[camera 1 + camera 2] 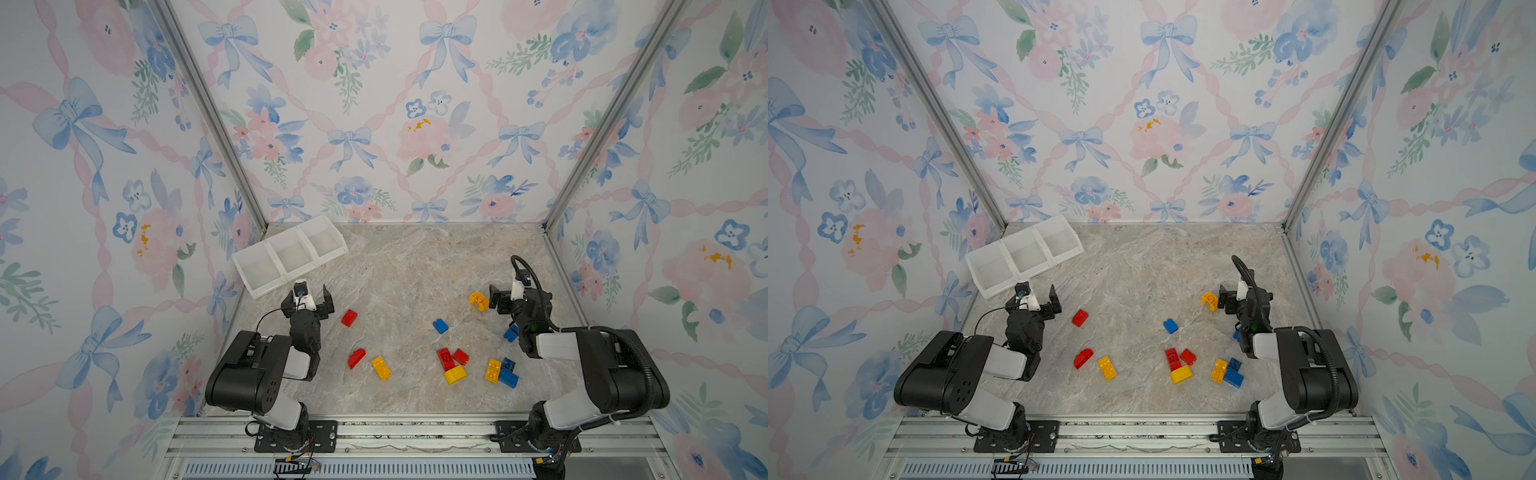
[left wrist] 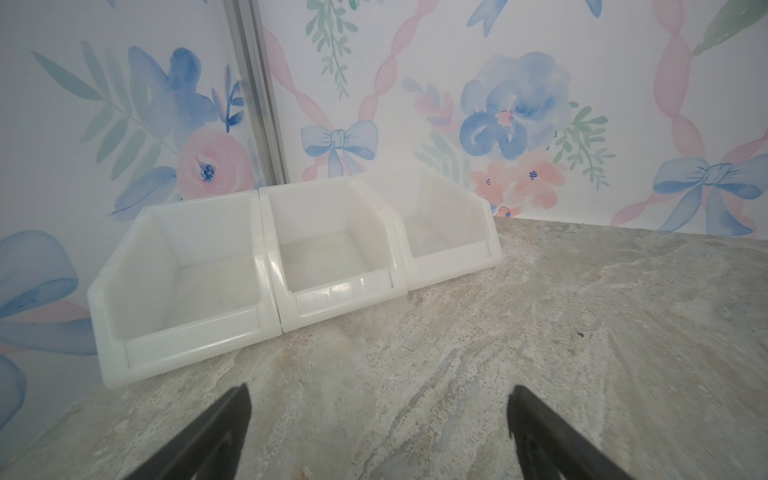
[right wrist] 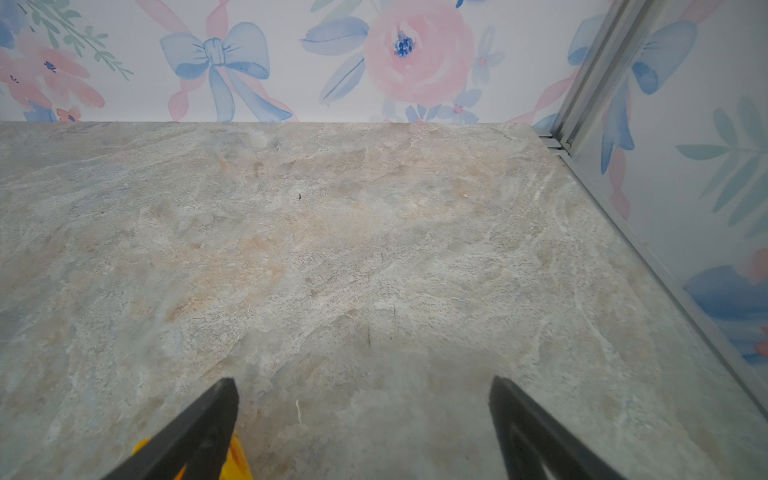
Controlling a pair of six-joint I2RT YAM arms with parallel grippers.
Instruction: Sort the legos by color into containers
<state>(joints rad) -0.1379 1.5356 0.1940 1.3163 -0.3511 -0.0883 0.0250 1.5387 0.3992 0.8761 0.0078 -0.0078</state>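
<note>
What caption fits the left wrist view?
Open left gripper faces three empty white bins on the marble table.

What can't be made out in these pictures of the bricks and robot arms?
- Blue brick, both top views: mostly hidden behind the right arm.
- Yellow brick, right wrist view: covered by a finger of the right gripper and cut by the frame edge.
- Two red bricks side by side, both top views: too small to tell whether joined or just touching.
</note>
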